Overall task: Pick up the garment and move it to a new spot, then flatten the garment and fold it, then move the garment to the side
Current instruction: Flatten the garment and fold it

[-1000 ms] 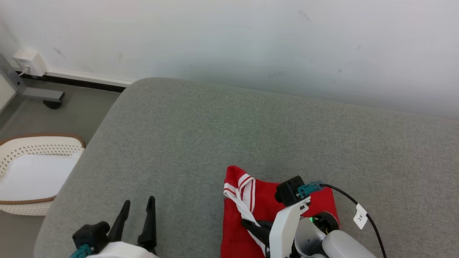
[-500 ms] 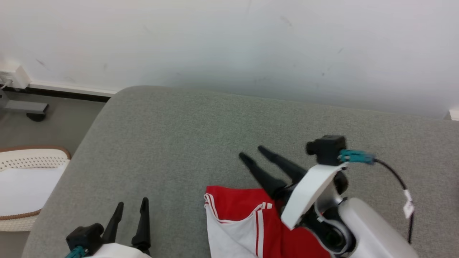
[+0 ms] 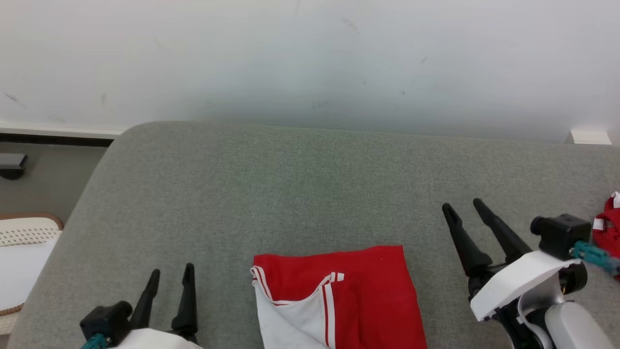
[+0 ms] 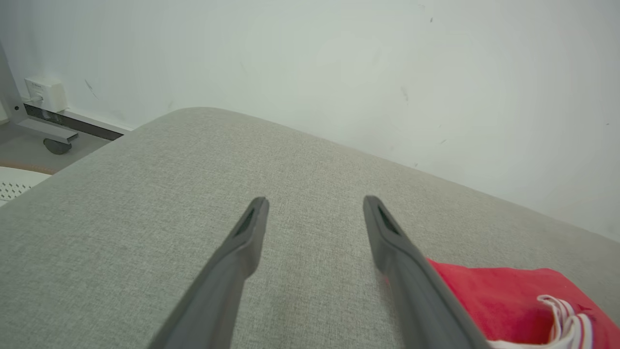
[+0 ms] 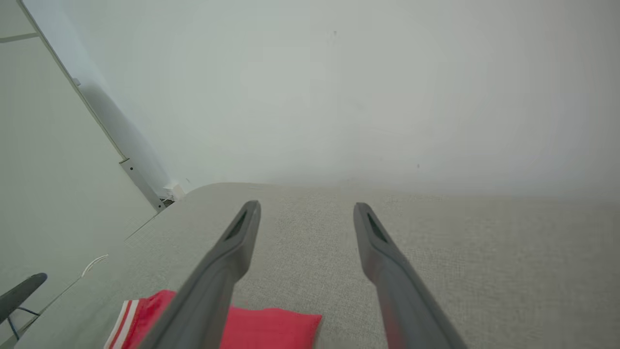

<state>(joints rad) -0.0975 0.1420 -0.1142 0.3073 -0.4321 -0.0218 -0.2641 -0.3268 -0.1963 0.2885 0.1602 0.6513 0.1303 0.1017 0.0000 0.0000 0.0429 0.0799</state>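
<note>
The garment (image 3: pixel 358 286) is red with white stripes and a white inner face. It lies folded on the grey cushion (image 3: pixel 290 194) near the front edge, and its corner (image 4: pixel 508 295) also shows in the left wrist view. My left gripper (image 3: pixel 172 269) hangs open to the garment's left, apart from it, with nothing between its fingers (image 4: pixel 316 199). To the garment's right, my right gripper (image 3: pixel 461 204) is open too and holds nothing, its fingers pointing toward the wall (image 5: pixel 306 204).
A second red and white cloth (image 3: pixel 608 228) lies at the cushion's far right, behind my right wrist (image 5: pixel 271 327). A white perforated basket (image 3: pixel 24 252) stands on the floor to the left. A pale wall (image 3: pixel 310 63) runs behind the cushion.
My right gripper has opened, let go of the garment and drawn off to its right. The garment now lies folded on the cushion. The head camera has turned right.
</note>
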